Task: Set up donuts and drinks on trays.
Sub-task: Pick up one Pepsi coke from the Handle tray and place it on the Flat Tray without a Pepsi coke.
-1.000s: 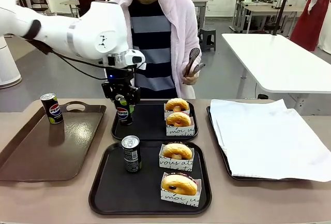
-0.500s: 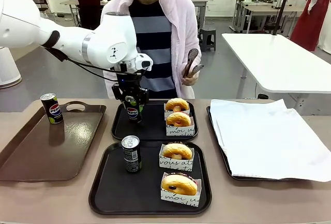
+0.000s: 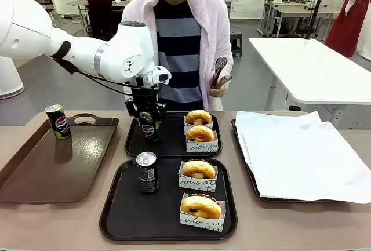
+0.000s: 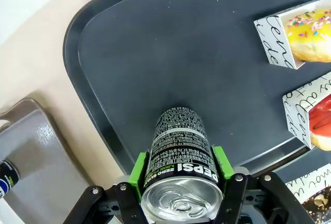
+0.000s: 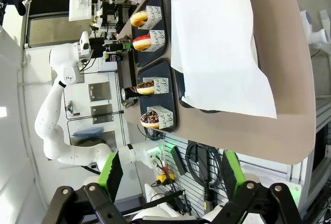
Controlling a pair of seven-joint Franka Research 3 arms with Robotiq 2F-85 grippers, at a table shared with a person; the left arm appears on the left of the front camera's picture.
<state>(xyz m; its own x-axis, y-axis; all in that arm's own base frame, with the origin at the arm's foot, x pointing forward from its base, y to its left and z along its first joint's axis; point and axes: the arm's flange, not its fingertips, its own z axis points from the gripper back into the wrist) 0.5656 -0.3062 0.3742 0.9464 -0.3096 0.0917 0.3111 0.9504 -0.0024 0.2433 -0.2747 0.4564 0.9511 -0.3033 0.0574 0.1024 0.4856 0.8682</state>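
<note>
My left gripper is opening around a Pepsi can, which is upright at the left part of the far black tray. The left wrist view shows green pads on either side of the can near its top; contact with the tray cannot be told. Two boxed donuts sit on that tray's right side. The near black tray carries a can and two boxed donuts. My right gripper is open, off the table, holding nothing.
A brown handled tray at the left holds another can. A white-paper-lined tray lies at the right. The person stands behind the far tray holding tongs above its right side.
My left gripper has carried the can rightward from the far tray's left rim to over its left part and lowered it slightly. The person's tongs hand has shifted a little.
</note>
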